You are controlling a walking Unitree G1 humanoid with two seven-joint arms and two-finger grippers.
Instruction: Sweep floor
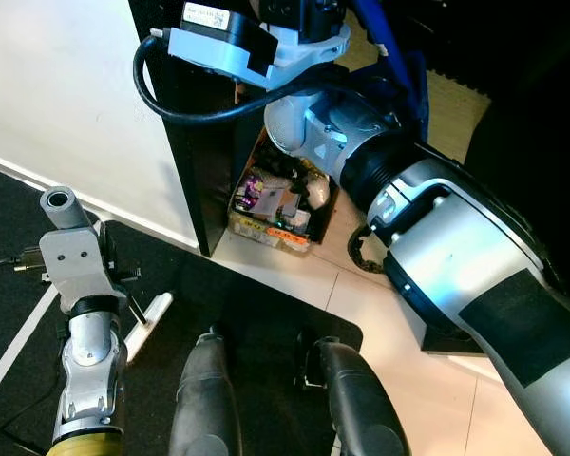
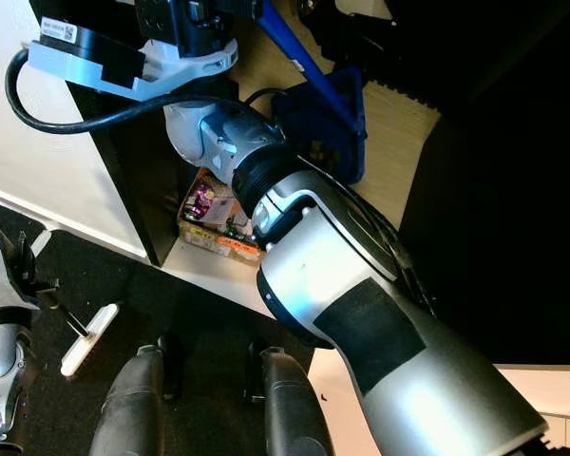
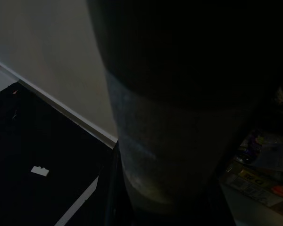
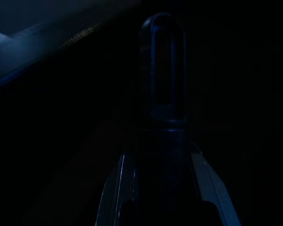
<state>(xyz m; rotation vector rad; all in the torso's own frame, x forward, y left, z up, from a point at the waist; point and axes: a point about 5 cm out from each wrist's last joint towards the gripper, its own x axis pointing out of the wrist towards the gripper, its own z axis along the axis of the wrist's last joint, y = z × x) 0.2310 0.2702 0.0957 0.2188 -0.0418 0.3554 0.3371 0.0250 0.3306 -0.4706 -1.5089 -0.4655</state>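
My right arm reaches up and forward to a blue handle that ends in a blue dustpan-like head leaning by the black cabinet. In the dark right wrist view the blue handle, with a slot at its end, runs between my two fingers. The right gripper looks shut on it. My left arm holds a thick grey tube-like handle at the lower left over the black mat.
A cardboard box full of small packets sits on the floor beside the cabinet. A white strip lies on the mat near my left arm. My two feet stand on the mat's near edge. Pale tiles lie to the right.
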